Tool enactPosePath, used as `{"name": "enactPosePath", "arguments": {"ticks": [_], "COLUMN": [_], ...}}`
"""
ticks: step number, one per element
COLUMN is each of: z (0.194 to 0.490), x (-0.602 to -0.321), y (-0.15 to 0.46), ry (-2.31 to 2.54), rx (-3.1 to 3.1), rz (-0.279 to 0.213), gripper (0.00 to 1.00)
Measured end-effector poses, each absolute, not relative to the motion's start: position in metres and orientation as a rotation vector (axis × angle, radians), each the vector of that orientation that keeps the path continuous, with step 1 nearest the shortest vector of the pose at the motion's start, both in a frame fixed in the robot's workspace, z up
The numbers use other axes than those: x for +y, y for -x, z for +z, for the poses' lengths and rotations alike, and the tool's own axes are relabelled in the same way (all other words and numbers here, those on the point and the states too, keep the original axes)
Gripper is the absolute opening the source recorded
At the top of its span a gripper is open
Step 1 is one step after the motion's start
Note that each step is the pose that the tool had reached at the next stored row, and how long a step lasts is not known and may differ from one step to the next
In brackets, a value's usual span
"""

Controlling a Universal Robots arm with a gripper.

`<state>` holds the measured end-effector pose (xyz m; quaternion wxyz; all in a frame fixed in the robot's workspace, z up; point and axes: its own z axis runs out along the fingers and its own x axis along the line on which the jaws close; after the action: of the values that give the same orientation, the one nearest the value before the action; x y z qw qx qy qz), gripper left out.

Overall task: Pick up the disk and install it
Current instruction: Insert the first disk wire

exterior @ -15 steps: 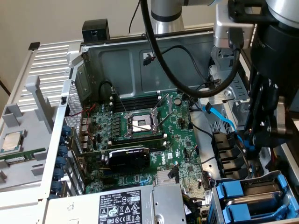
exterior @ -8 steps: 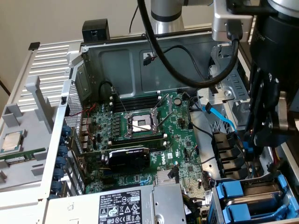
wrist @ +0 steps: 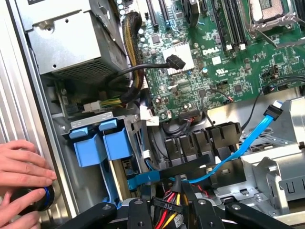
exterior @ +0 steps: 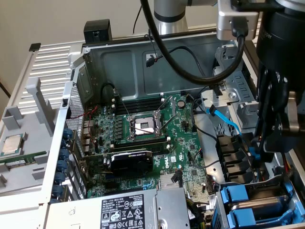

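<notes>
My gripper (exterior: 265, 143) hangs low over the drive bay on the exterior view's right side of the open computer case. In the wrist view the gripper (wrist: 175, 195) sits just above a bundle of red and yellow wires. A thin blue strip (wrist: 143, 179) and a black bar cross right in front of it. Two blue carrier handles (wrist: 101, 143) stand in the bay beside it, also seen as blue carriers (exterior: 240, 202) in the exterior view. The disk's silver face and white label are hidden.
A person's hands (wrist: 21, 179) rest on the table beside the case around a black knob with a blue ring. A light blue data cable (wrist: 248, 143) loops past black connectors (wrist: 200, 143). Nearby lie the motherboard (exterior: 143, 138), the power supply (exterior: 128, 210) and a CPU chip (exterior: 12, 143) outside the case.
</notes>
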<state>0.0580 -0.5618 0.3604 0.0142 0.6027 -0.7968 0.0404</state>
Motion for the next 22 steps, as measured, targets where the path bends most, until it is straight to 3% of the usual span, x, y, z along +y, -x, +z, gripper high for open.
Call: {"name": "enactPosePath", "arguments": {"ticks": [6, 16, 18, 21, 22], "z": [0.3616, 0.3614, 0.3615, 0.3620, 0.3636], "x": [-0.5601, -0.5600, -0.5600, -0.5599, -0.5599], "y": [-0.0579, -0.0580, -0.0580, -0.0579, -0.0580], "ry": [-1.867, -1.870, -1.870, -1.870, -1.870], "rx": [-2.470, -2.475, -2.475, -2.475, -2.475], "rz": [0.182, 0.189, 0.189, 0.189, 0.189], "gripper": [0.35, 0.35, 0.37, 0.49, 0.49]}}
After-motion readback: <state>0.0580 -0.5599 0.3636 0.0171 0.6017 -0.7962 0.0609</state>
